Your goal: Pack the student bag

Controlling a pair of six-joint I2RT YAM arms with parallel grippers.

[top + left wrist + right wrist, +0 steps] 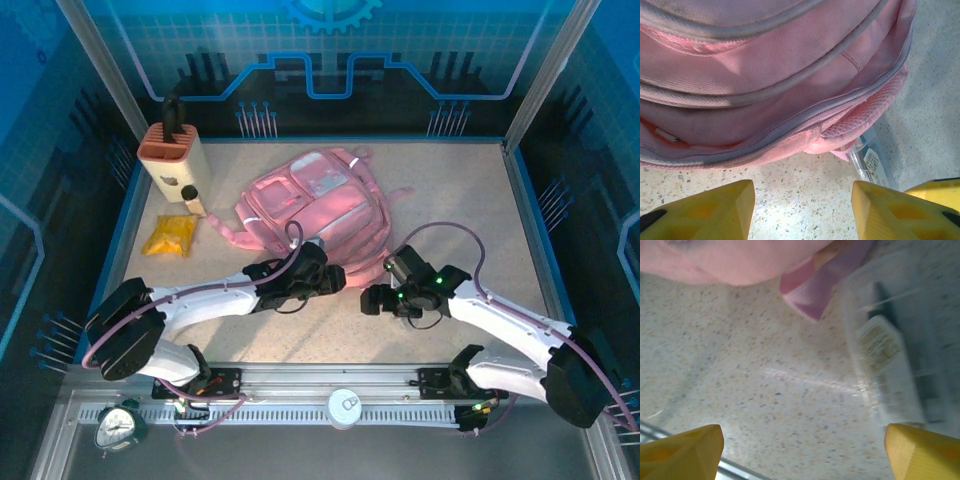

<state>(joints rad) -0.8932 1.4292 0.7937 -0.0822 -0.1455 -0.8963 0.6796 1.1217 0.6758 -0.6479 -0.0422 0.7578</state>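
Observation:
The student bag [312, 203], a soft pink backpack, lies flat in the middle of the table. My left gripper [332, 279] sits at its near edge. In the left wrist view the bag [765, 75] shows its grey zip lines, and the left gripper [802, 210] is open over bare table just short of it. A clear plastic case [873, 161] with a label pokes out from under the bag's corner. My right gripper [373, 298] is open beside the same case [890, 360], near a pink strap [816, 289], with nothing between its fingers.
A tan knife block [174, 153] stands at the back left with a small bottle [190, 197] beside it. A yellow packet [170, 237] lies in front of them. A small clock [119, 426] and a white round piece [345, 405] sit on the near rail.

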